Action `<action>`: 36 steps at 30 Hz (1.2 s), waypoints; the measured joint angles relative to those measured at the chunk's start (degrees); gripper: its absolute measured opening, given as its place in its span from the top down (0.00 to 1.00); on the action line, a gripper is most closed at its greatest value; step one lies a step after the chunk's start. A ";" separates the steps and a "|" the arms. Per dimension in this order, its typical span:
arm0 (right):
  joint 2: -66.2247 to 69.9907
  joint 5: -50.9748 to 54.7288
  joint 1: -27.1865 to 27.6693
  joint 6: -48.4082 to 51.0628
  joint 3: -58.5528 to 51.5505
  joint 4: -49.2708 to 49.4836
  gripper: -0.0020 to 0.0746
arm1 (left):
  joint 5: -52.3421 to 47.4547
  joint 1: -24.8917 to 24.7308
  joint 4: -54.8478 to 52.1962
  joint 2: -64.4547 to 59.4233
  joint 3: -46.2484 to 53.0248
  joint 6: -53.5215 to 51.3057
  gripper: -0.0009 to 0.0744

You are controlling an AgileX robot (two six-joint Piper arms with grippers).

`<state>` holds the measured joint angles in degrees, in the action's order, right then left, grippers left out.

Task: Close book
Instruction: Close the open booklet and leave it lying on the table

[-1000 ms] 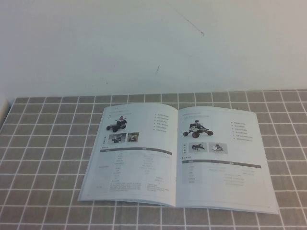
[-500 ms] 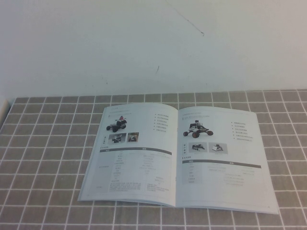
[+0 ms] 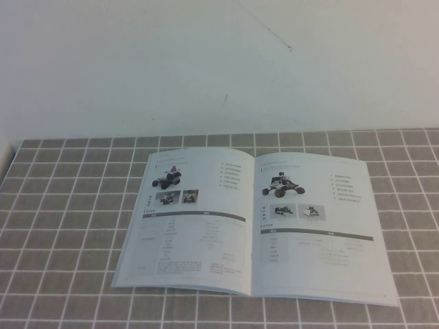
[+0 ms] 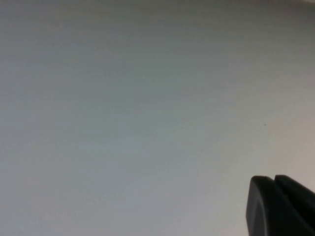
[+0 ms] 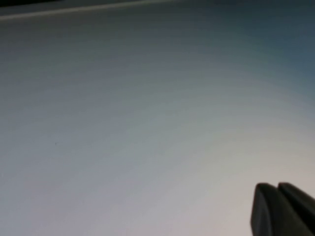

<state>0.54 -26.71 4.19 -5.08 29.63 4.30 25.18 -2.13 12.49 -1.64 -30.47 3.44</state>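
Left gripper (image 4: pixel 283 209): only a dark sliver of it shows at the edge of the left wrist view, against a blank pale surface; apart or together, cannot tell. Right gripper (image 5: pixel 283 209): same in the right wrist view, a dark sliver over a blank pale surface, state cannot tell. Neither gripper nor arm appears in the high view, so both are well apart from the work. Open book (image 3: pixel 254 226): lies flat in the lower centre of the high view on the grey checked tablecloth (image 3: pixel 62 205), left page (image 3: pixel 188 219) and right page (image 3: pixel 319 226) both face up, the fold running from the frame's middle down to its lower edge. Change over the last second: none noted; the book sits in the same place, pages unmoved, no arm entered. Judgement: closing not yet begun; an approach to one outer page edge is still needed.
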 joint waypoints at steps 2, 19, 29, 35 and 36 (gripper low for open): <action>2.69 5.75 0.00 0.00 6.15 0.00 0.98 | -2.98 0.00 -0.25 -2.83 -6.27 -5.96 0.99; 40.57 58.66 -1.15 1.04 26.79 0.13 0.98 | -50.25 -2.44 -6.48 -36.19 -21.43 -7.91 0.99; 48.65 66.76 -6.07 10.17 26.64 6.42 0.98 | -59.84 -2.44 -22.64 -55.73 -21.43 16.97 0.99; 56.16 71.17 -7.43 16.12 25.41 14.58 0.98 | -59.04 -2.44 -21.02 -65.80 -21.43 16.01 0.99; 58.15 71.81 -7.43 17.53 25.29 15.96 0.98 | -58.87 -2.44 -20.22 -67.28 -21.43 14.79 0.99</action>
<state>58.69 45.10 -3.24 12.46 54.92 20.27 -33.69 -4.57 -7.73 -68.92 -51.90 18.23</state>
